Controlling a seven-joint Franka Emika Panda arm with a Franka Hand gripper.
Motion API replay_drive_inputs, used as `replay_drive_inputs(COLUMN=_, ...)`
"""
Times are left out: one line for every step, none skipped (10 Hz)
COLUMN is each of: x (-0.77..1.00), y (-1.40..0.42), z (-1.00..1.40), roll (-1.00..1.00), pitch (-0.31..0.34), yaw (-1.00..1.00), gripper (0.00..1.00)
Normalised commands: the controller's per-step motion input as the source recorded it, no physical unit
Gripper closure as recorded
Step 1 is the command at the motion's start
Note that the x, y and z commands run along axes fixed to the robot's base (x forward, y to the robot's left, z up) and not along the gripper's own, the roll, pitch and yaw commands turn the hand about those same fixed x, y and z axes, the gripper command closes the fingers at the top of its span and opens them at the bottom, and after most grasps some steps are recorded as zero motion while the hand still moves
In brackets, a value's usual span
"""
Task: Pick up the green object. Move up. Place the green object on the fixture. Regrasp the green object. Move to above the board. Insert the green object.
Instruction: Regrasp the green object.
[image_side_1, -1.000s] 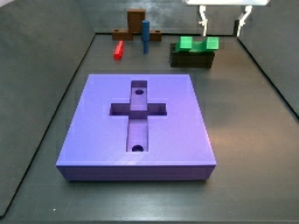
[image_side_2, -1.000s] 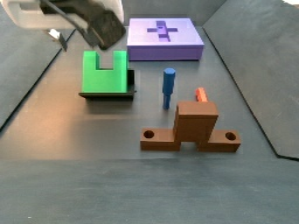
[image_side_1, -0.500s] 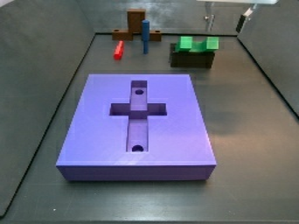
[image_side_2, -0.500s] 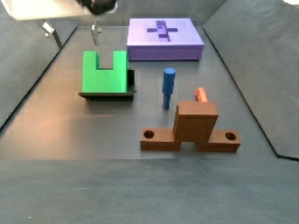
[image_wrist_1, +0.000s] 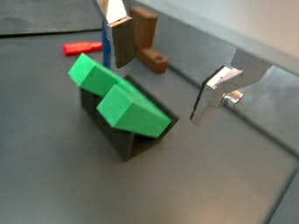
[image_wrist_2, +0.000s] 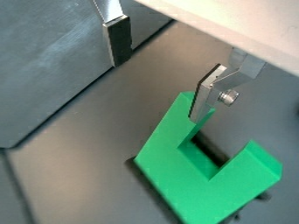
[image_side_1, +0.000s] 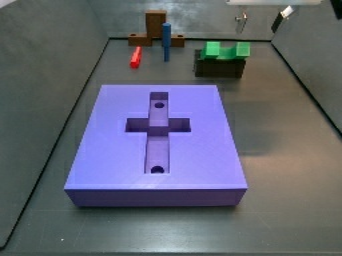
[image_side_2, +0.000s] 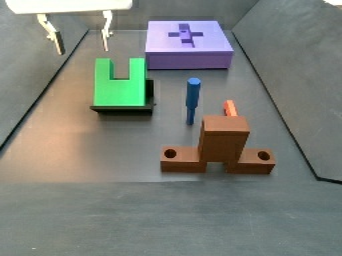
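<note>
In a side view the gripper (image_side_2: 78, 32) hangs open and empty, fingers well apart, above the floor beside the green object (image_side_2: 118, 82). That piece rests tilted on the dark fixture (image_side_2: 123, 110), notch toward the purple board (image_side_2: 189, 45). Right of it stand a blue peg (image_side_2: 193, 100) and brown post (image_side_2: 223, 141).
</note>
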Motion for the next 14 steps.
replay_drive_inputs(x=0.00, y=-0.04, z=0.09, roll=1.00, pitch=0.363, yaw=0.03, gripper=0.00)
replay_drive_inputs(x=0.00, y=-0.26, z=0.00, roll=1.00, pitch=0.409, yaw=0.05, gripper=0.00)
replay_drive_inputs(x=0.00, y=-0.33, z=-0.04, roll=1.00, pitch=0.437, yaw=0.05, gripper=0.00)
replay_drive_inputs(x=0.05, y=-0.40, z=-0.22, roll=0.97, pitch=0.371, yaw=0.03, gripper=0.00)
replay_drive_inputs(x=0.06, y=-0.30, z=-0.65, roll=0.64, pitch=0.140, yaw=0.00, gripper=0.00)
replay_drive_inputs(x=0.00, y=-0.10, z=-0.53, roll=0.70, pitch=0.163, yaw=0.00, gripper=0.00)
replay_drive_inputs(x=0.01, y=0.00, z=-0.45, roll=0.68, pitch=0.157, yaw=0.00, gripper=0.00)
replay_drive_inputs(x=0.00, y=0.00, z=-0.37, roll=0.65, pitch=0.174, yaw=0.00, gripper=0.00)
replay_drive_inputs(x=0.00, y=0.02, z=-0.31, roll=0.58, pitch=0.169, yaw=0.00, gripper=0.00)
replay_drive_inputs(x=0.00, y=0.07, z=-0.30, roll=0.63, pitch=0.157, yaw=0.01, gripper=0.00)
replay_drive_inputs(x=0.00, y=0.08, z=-0.30, roll=0.61, pitch=0.166, yaw=0.00, gripper=0.00)
replay_drive_inputs(x=0.00, y=0.05, z=-0.25, roll=0.55, pitch=0.177, yaw=0.00, gripper=0.00)
replay_drive_inputs(x=0.00, y=0.00, z=-0.19, roll=0.43, pitch=0.120, yaw=0.00, gripper=0.00)
replay_drive_inputs(x=0.00, y=0.00, z=-0.09, roll=0.16, pitch=0.000, yaw=0.00, gripper=0.00)
